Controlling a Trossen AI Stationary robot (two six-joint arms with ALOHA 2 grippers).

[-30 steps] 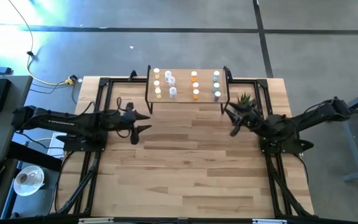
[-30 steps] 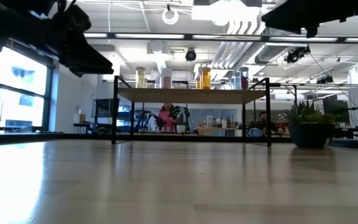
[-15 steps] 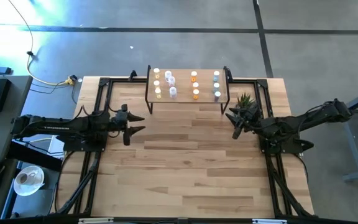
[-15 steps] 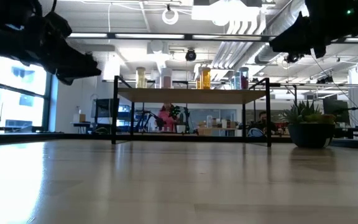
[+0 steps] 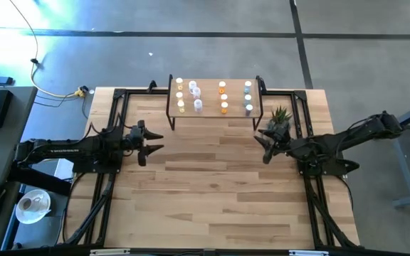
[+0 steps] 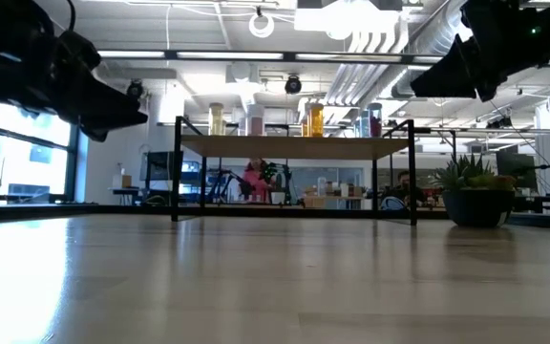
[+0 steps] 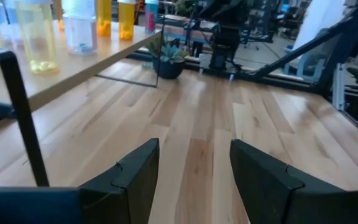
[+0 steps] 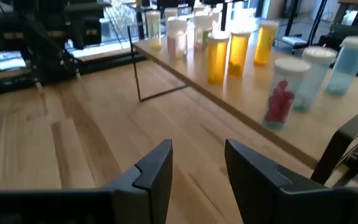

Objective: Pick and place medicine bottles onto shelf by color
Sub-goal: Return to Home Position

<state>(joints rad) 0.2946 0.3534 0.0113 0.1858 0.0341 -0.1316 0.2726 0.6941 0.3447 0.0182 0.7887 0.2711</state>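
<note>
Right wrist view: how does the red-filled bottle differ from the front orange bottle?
The red-filled bottle has clear walls with red contents; the front orange bottle is amber all over. The red-filled bottle stands in the end row with the blue bottles; the orange bottle fronts the next row. Both stand upright on the shelf with pale caps.

A robotics lab (open-plan): exposed ceiling ducts (image 6: 375, 43), bare concrete floor (image 5: 191, 53).

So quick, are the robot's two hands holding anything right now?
Left gripper: open, holding nothing.
Right gripper: open, holding nothing.
</note>
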